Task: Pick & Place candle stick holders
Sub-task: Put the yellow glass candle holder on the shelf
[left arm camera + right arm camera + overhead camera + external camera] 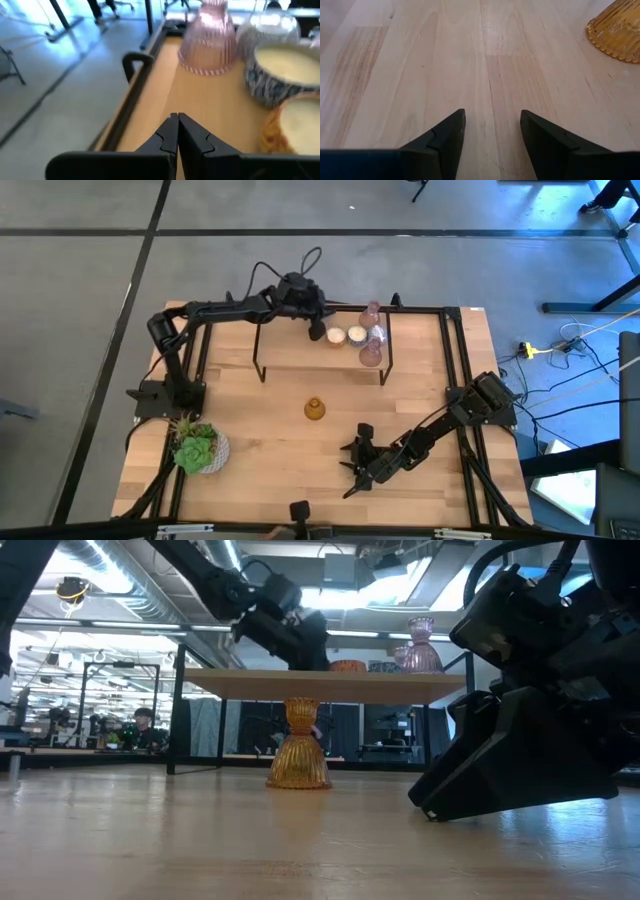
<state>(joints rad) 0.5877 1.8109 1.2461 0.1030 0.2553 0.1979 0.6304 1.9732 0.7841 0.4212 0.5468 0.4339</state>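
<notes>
The amber holder stands alone mid-table. The other holders sit on the raised shelf at the far side. Left hand, fingers pressed together, moves over the shelf; right hand, fingers spread and empty, lies near right.

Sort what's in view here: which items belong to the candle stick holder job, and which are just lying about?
Job items:
- amber holder, alone on the table
- pink holder, on the raised shelf
- other holders, grouped on that shelf
- left tool, shut, empty, over the shelf
- right tool, open, empty, low by the amber holder

Lying about:
- potted succulent, table's near-left corner
</notes>
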